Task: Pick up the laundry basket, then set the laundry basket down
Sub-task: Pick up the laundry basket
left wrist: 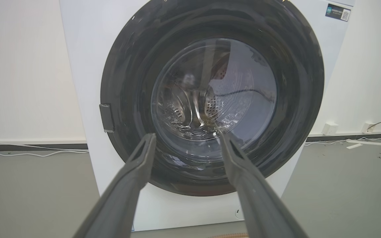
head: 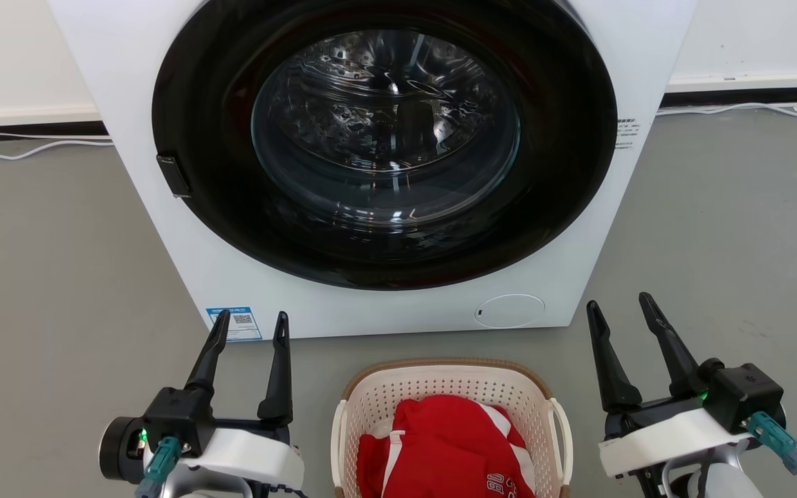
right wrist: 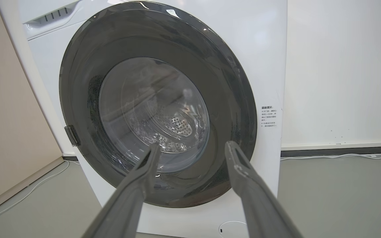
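Observation:
The cream-white perforated laundry basket [head: 371, 408] with a tan rim stands on the grey floor at the bottom centre of the head view, with red and white clothing [head: 447, 449] inside it. White loop handles show on both of its sides. My left gripper [head: 250, 323] stands open to the left of the basket, apart from it, fingers pointing toward the washing machine [head: 184, 228]. To the basket's right my right gripper [head: 620, 308] is open too, holding nothing. Both wrist views look past open fingers [left wrist: 141, 158] [right wrist: 240, 165] at the machine's round door.
The white washing machine with a dark round door [head: 385, 138] stands just behind the basket, door shut. White cables [head: 25, 149] run along the wall base on both sides. Grey floor [head: 730, 228] lies left and right of the machine.

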You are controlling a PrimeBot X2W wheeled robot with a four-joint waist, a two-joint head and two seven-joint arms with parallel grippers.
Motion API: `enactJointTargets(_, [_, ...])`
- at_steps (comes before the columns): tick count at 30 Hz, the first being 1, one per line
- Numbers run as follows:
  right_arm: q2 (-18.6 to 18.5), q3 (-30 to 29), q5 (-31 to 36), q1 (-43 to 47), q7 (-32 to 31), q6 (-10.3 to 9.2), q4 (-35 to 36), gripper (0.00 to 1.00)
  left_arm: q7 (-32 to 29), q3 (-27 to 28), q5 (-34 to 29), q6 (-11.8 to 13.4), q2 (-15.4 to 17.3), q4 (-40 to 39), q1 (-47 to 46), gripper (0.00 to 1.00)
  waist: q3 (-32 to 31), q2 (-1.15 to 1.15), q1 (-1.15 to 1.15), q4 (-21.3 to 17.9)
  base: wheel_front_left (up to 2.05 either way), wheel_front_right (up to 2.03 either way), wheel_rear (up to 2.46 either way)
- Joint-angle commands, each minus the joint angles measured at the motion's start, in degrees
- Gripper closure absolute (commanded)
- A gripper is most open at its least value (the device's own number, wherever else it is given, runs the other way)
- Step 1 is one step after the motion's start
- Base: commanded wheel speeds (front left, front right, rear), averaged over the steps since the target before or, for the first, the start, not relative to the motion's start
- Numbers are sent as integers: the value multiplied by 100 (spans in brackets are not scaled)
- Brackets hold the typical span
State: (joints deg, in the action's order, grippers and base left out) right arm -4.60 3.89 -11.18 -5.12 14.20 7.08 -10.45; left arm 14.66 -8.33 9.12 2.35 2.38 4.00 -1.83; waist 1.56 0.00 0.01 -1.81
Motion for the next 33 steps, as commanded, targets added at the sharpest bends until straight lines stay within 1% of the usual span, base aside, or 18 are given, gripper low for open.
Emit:
enactJointTargets(1, [-4,126,39,-299,80,41,91,0,34,159,13,43,50,-138,-303,0,2,0,0,-3,0,0,0])
enactJointTargets(9, [-23,125,12,-310,80,41,82,0,34,145,63,50,50,-118,-321,0,68,0,0,-31,0,0,0])
enactJointTargets(15, [-79,141,-51,-354,80,41,99,0,34,97,144,70,50,-60,-395,0,251,0,0,-53,0,0,0])
enactJointTargets(23, [-166,179,-154,-432,80,41,157,0,34,24,313,113,50,94,-527,0,621,0,0,-130,0,0,0])
enactJointTargets(33, [-254,199,-274,-596,80,41,276,0,34,29,436,35,50,630,-862,0,1225,0,0,-268,0,0,0])
